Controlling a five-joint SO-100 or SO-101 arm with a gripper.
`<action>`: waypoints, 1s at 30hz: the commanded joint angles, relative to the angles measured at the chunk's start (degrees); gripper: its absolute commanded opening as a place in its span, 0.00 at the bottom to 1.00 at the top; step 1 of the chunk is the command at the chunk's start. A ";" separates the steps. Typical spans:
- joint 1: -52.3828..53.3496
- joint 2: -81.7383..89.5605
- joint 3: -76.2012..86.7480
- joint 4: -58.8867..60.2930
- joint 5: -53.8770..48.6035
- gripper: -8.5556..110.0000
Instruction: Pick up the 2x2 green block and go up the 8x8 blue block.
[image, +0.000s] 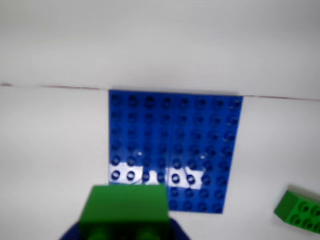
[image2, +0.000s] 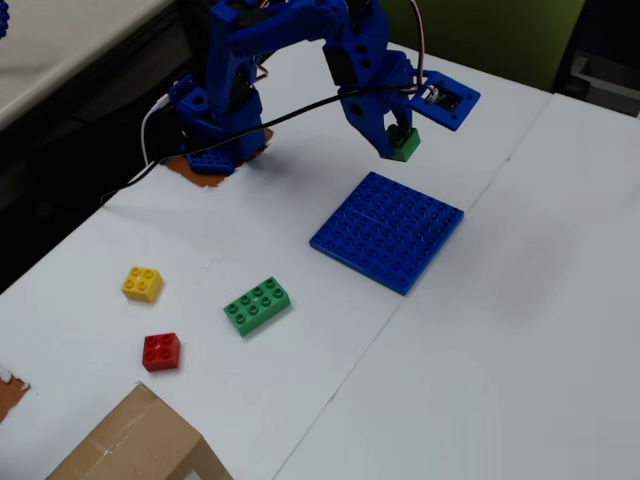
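My gripper (image2: 396, 143) is shut on the 2x2 green block (image2: 404, 142) and holds it in the air above the far edge of the 8x8 blue block (image2: 388, 231). In the wrist view the green block (image: 127, 206) fills the bottom centre between the blue fingers, with a plain side facing the camera. The blue baseplate (image: 175, 145) lies flat on the white table just beyond it, with glare on its near rows.
A longer green 2x4 brick (image2: 258, 305) lies left of the baseplate; it also shows at the right edge of the wrist view (image: 300, 211). A yellow brick (image2: 142, 283), a red brick (image2: 161, 351) and a cardboard box (image2: 135, 445) sit at the front left. The arm's base (image2: 215, 120) stands at the back.
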 joint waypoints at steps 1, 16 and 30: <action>-0.26 2.99 -0.18 2.55 -0.18 0.08; 0.00 3.16 0.00 2.55 -0.44 0.08; 0.18 3.16 0.44 2.46 -2.29 0.07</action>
